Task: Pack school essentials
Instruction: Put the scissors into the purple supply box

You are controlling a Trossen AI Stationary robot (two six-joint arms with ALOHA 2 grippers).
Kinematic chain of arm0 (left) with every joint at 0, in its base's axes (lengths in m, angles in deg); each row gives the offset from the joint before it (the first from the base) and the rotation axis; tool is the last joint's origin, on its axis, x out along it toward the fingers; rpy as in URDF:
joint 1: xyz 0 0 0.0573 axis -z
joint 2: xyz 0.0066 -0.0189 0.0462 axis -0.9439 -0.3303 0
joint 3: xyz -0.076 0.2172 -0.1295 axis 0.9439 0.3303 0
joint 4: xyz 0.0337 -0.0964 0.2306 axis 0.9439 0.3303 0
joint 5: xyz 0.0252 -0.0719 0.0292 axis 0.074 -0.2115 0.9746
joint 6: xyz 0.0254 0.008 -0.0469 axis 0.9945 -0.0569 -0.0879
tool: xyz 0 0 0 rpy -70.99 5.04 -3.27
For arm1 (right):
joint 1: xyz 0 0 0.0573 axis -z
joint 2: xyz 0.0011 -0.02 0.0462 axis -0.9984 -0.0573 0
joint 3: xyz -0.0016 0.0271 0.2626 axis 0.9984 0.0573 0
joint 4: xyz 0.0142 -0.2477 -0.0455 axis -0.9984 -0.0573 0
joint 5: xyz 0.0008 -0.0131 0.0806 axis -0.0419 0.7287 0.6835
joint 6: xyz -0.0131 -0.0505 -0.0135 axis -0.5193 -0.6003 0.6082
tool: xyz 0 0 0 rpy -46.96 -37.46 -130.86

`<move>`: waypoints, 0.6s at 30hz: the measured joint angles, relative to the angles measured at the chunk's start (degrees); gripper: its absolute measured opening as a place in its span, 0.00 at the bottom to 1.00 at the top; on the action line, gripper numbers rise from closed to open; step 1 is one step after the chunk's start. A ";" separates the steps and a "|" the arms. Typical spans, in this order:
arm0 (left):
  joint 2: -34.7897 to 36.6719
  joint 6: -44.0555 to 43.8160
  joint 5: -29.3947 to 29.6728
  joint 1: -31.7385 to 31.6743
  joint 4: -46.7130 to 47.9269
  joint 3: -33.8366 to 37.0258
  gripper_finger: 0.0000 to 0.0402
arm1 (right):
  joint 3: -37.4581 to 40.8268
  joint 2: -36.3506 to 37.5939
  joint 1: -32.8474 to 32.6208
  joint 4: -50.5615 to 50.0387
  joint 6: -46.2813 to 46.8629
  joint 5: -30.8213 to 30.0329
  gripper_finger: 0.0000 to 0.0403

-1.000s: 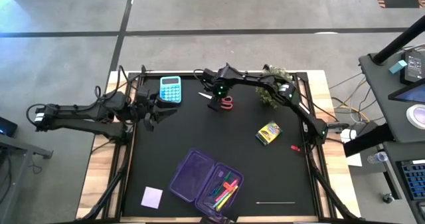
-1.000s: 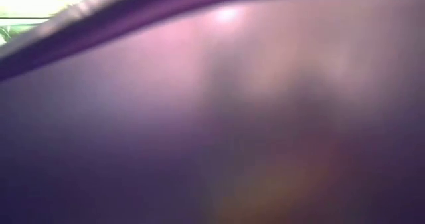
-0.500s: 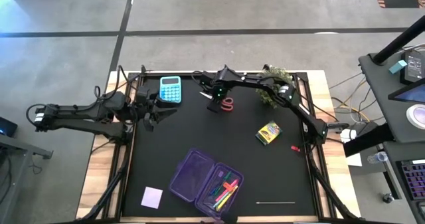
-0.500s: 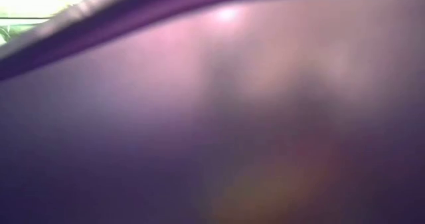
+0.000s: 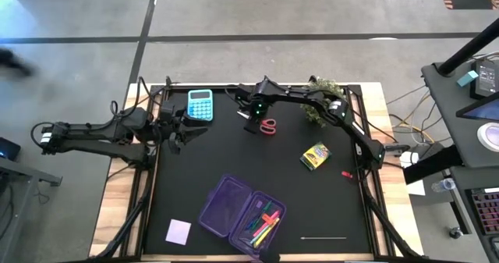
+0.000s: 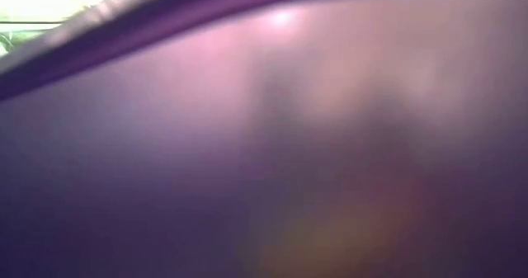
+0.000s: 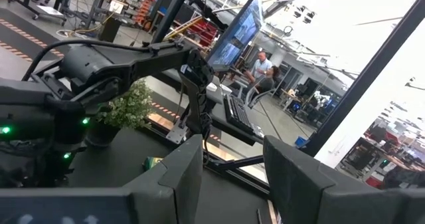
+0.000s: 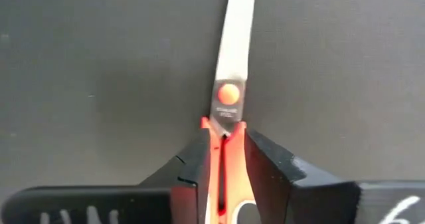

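Red-handled scissors [image 5: 267, 126] lie at the far middle of the black mat, blades [image 8: 234, 44] pointing away from the handles. My right gripper [image 5: 255, 116] reaches down from the far right and is shut on them. My left gripper [image 5: 184, 130] waits open at the table's left edge, holding nothing; its fingers [image 7: 189, 174] point level across the table. A translucent purple case [image 5: 242, 210] lies open near the front, with coloured pens [image 5: 263, 225] inside. A yellow crayon box [image 5: 315, 155] sits at the right and a lilac note pad [image 5: 178, 231] at the front left. My right gripper pinches the scissors' red neck [image 8: 222, 141], just behind the pivot screw, between its two fingers. The fingers [image 8: 192, 164] come steeply from above and close on the neck from either side. The blades stick out ahead of the fingertips; whether the scissors are clear of the mat I cannot tell.
A turquoise calculator [image 5: 199, 104] lies at the far left, a small potted plant [image 5: 320, 103] at the far right under the right arm. A small red item [image 5: 346, 172] and a thin white stick [image 5: 323, 236] lie on the right. The purple case wall [image 6: 264, 146] fills the low view.
My right gripper has shut on the scissors' neck and shifted slightly, and the red handles have moved a little toward the near edge with it. My left arm has kept still.
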 joint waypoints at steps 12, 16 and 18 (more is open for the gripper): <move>0.00 -0.03 -0.13 -0.01 0.03 0.00 0.35 | 0.11 0.12 0.00 0.96 2.73 0.23 0.21; 0.00 -0.03 -0.23 0.01 0.03 0.00 0.35 | 0.11 0.06 -0.02 1.59 2.97 0.20 0.34; 0.00 -0.03 -0.24 0.00 0.03 0.00 0.35 | 0.07 -0.43 0.00 1.81 2.97 -0.03 0.40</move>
